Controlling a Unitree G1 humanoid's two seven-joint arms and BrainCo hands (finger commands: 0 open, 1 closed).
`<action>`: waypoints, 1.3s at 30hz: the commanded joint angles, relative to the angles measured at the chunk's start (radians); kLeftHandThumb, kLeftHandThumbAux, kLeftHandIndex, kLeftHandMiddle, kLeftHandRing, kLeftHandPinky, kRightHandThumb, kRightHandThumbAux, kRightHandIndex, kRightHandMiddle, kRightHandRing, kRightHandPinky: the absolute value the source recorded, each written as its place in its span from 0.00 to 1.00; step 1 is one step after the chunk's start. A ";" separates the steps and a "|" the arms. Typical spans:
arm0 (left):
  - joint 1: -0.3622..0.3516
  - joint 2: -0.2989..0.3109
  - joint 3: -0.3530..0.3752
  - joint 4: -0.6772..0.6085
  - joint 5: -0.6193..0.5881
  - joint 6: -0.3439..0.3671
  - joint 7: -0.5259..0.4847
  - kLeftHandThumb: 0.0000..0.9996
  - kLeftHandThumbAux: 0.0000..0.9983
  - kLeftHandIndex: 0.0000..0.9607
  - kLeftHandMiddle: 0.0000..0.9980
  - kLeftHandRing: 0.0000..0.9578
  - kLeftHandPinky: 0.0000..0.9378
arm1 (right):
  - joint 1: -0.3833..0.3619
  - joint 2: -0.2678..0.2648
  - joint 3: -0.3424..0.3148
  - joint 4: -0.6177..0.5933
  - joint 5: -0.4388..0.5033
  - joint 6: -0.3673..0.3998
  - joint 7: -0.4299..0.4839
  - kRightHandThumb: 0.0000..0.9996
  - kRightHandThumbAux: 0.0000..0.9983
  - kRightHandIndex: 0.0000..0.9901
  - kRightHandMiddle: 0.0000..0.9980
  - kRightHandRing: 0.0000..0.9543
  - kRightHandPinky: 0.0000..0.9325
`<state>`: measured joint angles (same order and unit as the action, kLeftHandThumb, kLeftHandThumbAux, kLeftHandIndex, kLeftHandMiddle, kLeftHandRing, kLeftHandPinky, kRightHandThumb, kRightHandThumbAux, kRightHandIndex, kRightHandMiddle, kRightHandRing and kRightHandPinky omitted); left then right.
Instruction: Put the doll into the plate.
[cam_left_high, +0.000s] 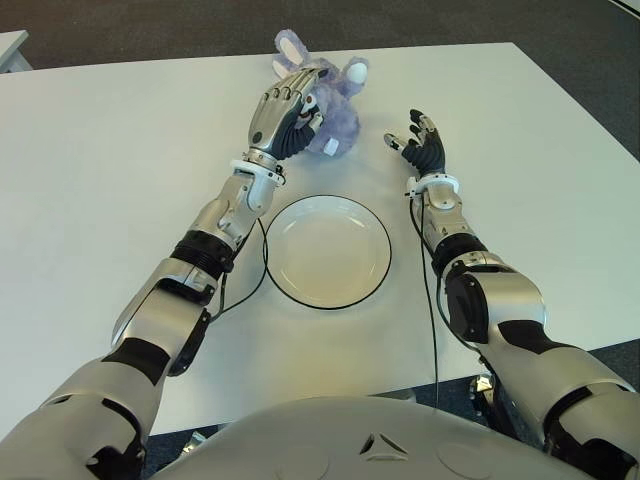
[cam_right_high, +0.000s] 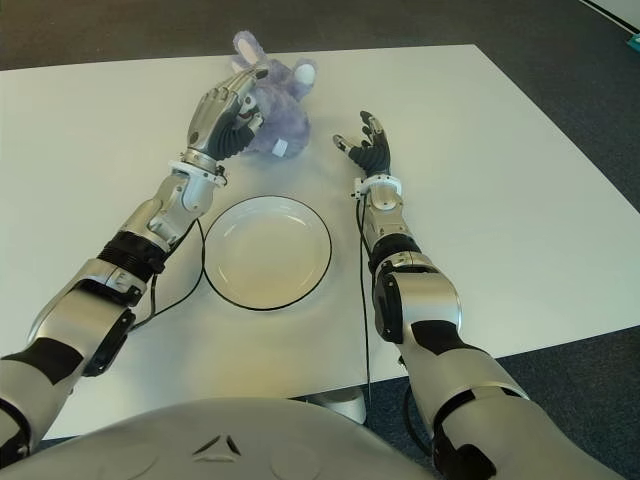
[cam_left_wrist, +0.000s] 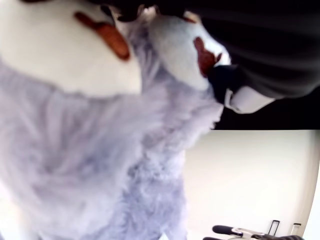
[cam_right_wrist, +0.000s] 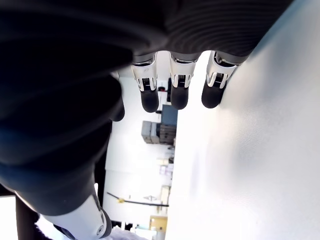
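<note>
White tabletop (cam_left_high: 120, 150) is seen carrying a white, dark-rimmed plate (cam_left_high: 327, 250) toward its near edge, between the robot's two forearms. Just past the plate's far rim, the left hand (cam_left_high: 283, 118) is at the left side of a lilac plush doll (cam_left_high: 335, 112), its fingers still mostly spread. The doll lies close to the far edge, outside the plate. To the doll's right, the right hand (cam_left_high: 420, 142) is held open, fingers spread, nothing gripped.
</note>
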<state>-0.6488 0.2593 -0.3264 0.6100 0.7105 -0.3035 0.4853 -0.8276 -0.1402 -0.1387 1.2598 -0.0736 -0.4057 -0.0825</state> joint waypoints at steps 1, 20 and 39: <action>0.003 0.014 -0.009 -0.009 0.007 0.024 -0.030 0.78 0.40 0.16 0.19 0.24 0.33 | 0.098 0.038 0.002 0.066 0.001 0.079 0.018 0.26 0.83 0.10 0.02 0.00 0.04; -0.004 0.025 -0.016 -0.015 0.002 0.060 -0.072 0.83 0.43 0.25 0.27 0.33 0.39 | 0.098 0.042 0.001 0.065 0.002 0.070 0.009 0.28 0.84 0.12 0.04 0.00 0.04; 0.001 0.020 0.006 -0.031 -0.059 0.108 -0.169 0.85 0.66 0.44 0.49 0.61 0.58 | 0.097 0.043 -0.002 0.063 0.006 0.072 0.008 0.27 0.84 0.12 0.04 0.00 0.04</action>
<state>-0.6544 0.2785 -0.3241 0.5794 0.6619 -0.2209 0.3531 -0.8276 -0.1396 -0.1394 1.2598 -0.0731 -0.4058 -0.0829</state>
